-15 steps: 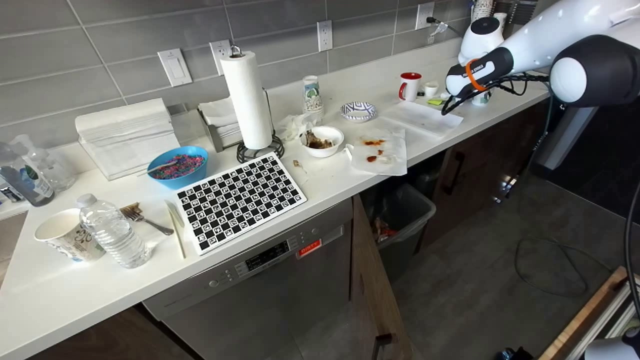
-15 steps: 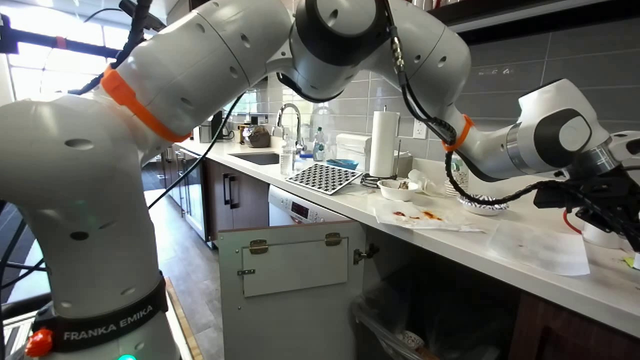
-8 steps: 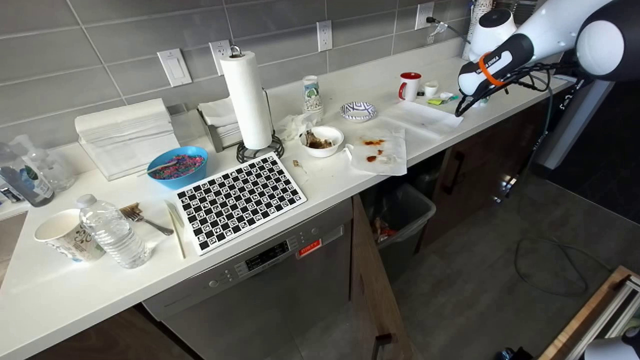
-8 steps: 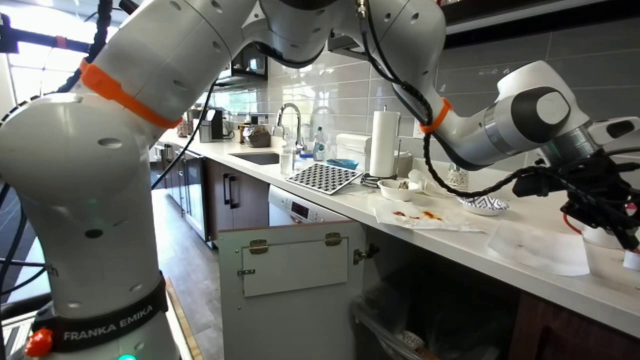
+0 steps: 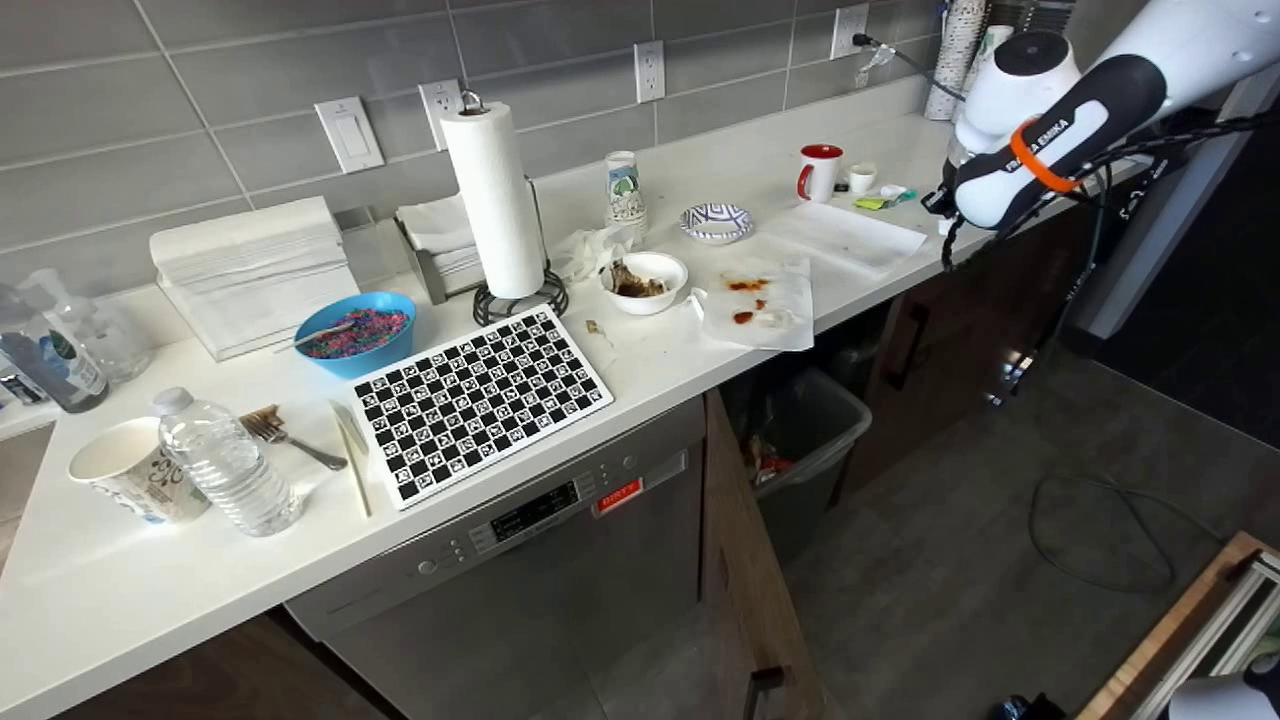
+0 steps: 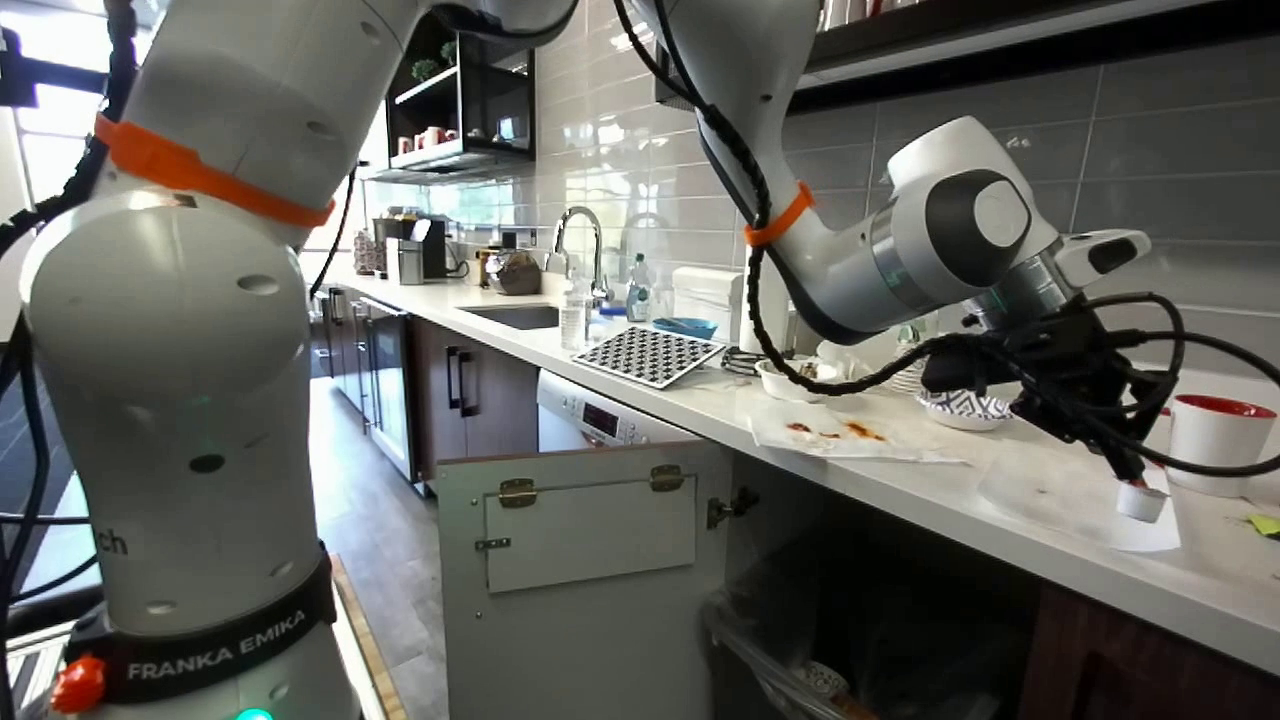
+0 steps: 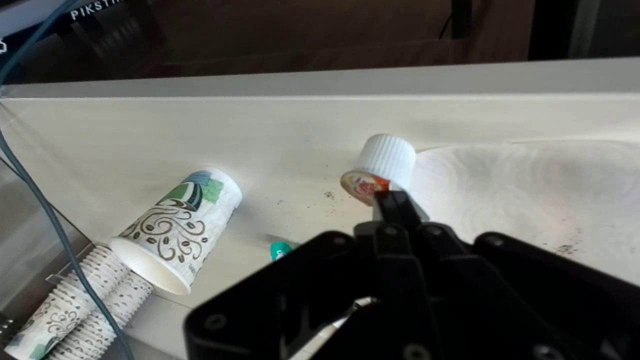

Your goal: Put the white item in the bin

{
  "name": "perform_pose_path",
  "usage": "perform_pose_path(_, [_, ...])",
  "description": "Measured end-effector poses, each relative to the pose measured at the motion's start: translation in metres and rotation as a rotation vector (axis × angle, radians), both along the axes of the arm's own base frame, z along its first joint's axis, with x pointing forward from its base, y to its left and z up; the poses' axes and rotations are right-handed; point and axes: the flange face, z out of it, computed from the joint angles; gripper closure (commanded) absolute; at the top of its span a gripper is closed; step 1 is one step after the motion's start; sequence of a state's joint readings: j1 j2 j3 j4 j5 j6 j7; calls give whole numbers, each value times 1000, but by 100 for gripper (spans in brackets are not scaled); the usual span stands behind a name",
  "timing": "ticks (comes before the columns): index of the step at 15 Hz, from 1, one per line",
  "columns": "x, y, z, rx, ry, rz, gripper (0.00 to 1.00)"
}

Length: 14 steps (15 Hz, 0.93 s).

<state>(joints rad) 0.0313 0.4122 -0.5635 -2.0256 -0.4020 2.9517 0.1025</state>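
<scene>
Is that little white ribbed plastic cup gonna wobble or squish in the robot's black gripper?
The white ribbed cup might wobble: the black gripper seems to pinch it only near its round printed lid. It looks stiffly ribbed, so squishing seems unlikely.

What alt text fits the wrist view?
Black gripper pinching a small white ribbed cup by its edge over a pale counter. At frame left, a printed paper cup and, in the lower corner, stacked cups; at right, a pale paper sheet.

bright and grey in here
grey rectangular wall tiles (image 5: 560,75) above a long white countertop (image 5: 650,360), a brown wooden cabinet door (image 5: 750,590) open, dark grey floor (image 5: 940,590), a glaring white window (image 6: 55,138).
</scene>
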Motion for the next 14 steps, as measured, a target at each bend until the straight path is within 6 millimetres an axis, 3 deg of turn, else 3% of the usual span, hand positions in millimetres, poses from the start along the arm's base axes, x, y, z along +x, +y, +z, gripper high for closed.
perform_pose_path(7, [-94, 32, -23, 13, 20, 105, 99])
perform_pose_path(9, [-104, 36, -26, 28, 27, 104, 99])
perform_pose_path(14, [-105, 39, -25, 33, 24, 108, 99])
